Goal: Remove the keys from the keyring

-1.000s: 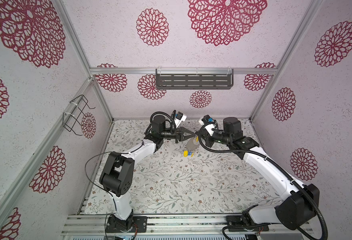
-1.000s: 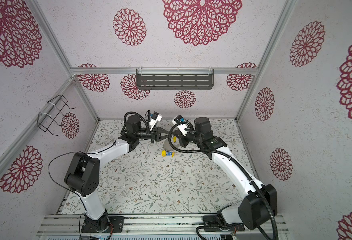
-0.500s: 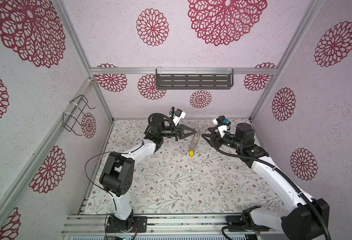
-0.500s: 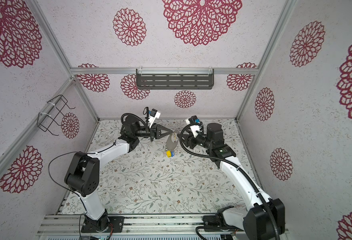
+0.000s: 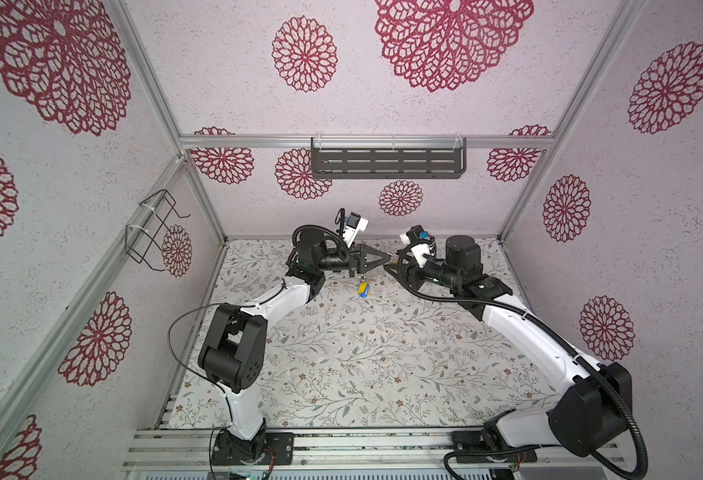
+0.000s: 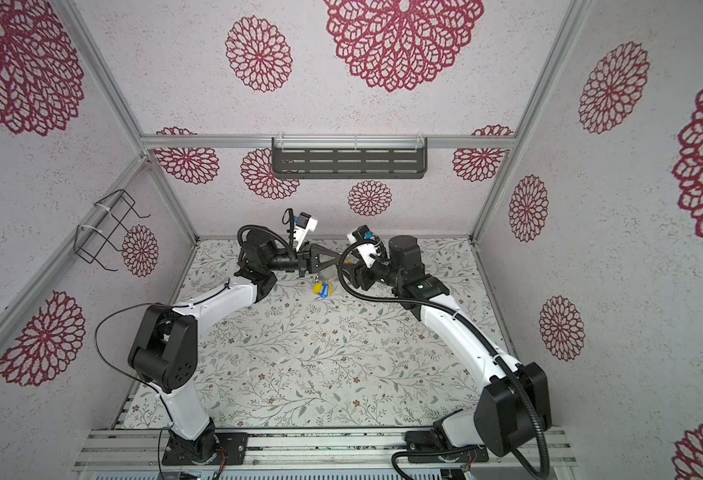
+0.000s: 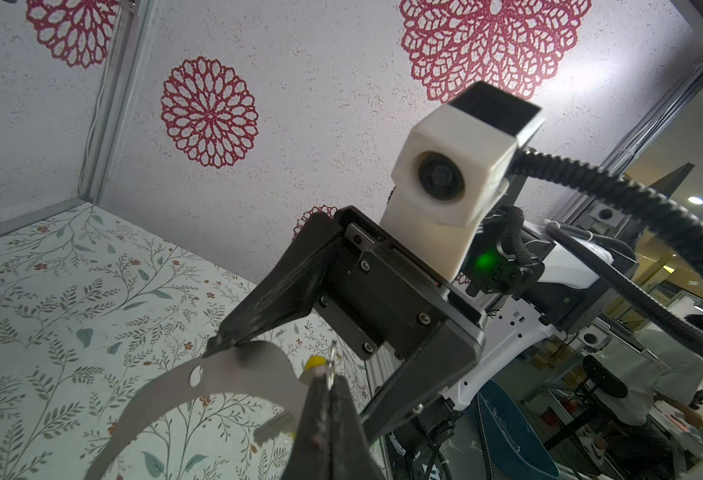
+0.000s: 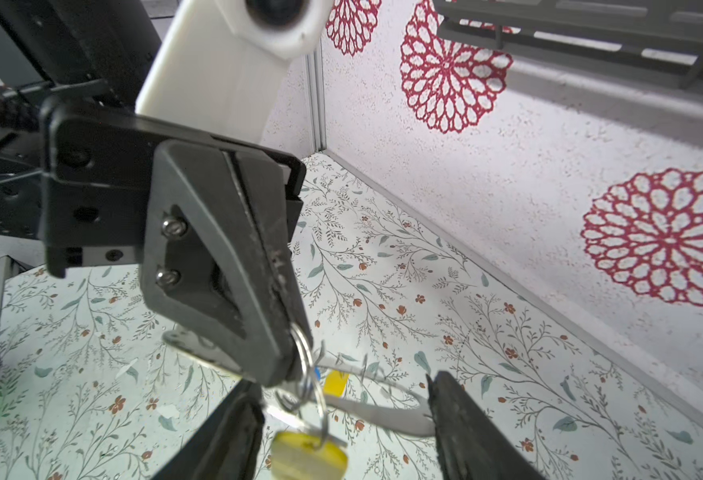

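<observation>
1. Well, begin at centre-left of a top view. Your left tool [image 5: 383, 262] reaches in level, raised off the desk [image 5: 362, 353]. It is clenched on the rim of the keyring. In the right wrist view a small split ring [image 8: 306, 353] sits right at its tips. I judge this arm is your anchor, holding the plate in the air so that whatever is threaded on it hangs free.

2. Next, the middle. The keyring [image 7: 237, 370] shows in the lower middle of the left wrist view, its grey arc curving away to the lower left. The keys [image 5: 363, 289] dangle beneath it as a yellow-and-blue bunch, just below centre in both top views. They look clear of the desk, though I cannot be certain.

3. Then, centre-right. Your right tool [image 8: 339, 381] faces the left one nose to nose and is released, grasping nothing. Its jaws are spread to either side of the plate. In the left wrist view one tip touches the plate's outer edge, while the other stands apart at the lower right.

4. Finally, my reading: that straddling stance sets you up to pinch a tag or its ring. Those rings are tiny and crowded, so close with care.
</observation>
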Tool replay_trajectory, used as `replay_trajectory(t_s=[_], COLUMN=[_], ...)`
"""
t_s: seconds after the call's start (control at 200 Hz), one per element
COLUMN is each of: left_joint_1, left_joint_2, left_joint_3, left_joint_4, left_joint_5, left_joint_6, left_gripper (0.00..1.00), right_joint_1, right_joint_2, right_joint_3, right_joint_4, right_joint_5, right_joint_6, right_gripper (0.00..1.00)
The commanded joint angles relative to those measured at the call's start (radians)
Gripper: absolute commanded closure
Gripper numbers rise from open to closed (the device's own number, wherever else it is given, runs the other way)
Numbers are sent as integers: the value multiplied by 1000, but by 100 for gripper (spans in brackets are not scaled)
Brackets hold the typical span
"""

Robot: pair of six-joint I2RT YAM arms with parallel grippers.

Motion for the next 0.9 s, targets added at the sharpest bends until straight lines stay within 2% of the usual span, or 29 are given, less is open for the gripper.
replay_trajectory(t_s=[0.0, 0.135, 0.19, 0.305, 0.455, 0.585, 0.696, 0.716, 0.761, 0.776, 0.891], left_joint_1=[-5, -2, 2, 16, 10, -19, -47, -49, -50, -49, -47], left_joint_2=[-19, -19, -20, -39, -59, -72, -94, -97, -98, -99, -96], left_joint_3=[27, 27, 27, 21, 7, -37, -65, -64, -60, -61, -61], left_joint_4=[14, 13, 14, 3, 13, 107, 86, 67, 36, 32, 18], left_joint_5=[25, 24, 18, -43, -171, -274, -335, -334, -326, -324, -297], left_joint_6=[12, 12, 13, 12, 2, -25, 25, 38, 55, 58, 60], left_gripper=[100, 100, 100, 100, 100, 100, 100, 100, 100, 100, 100], right_joint_1=[6, 6, 7, 8, 17, 39, 60, 61, 61, 60, 57], right_joint_2=[-10, -24, -31, -55, -78, -82, -75, -73, -70, -70, -78], right_joint_3=[35, 34, 36, 21, -2, -31, -36, -36, -34, -31, -10], right_joint_4=[16, 6, -9, -33, -25, 34, 33, 28, 9, 1, -40], right_joint_5=[76, 87, 93, 117, 106, 89, 105, 110, 125, 132, 196], right_joint_6=[-42, -45, -46, -56, -33, 15, 33, 34, 23, 18, -16], right_gripper=[41, 61, 72, 93, 99, 100, 100, 94, 68, 63, 62])
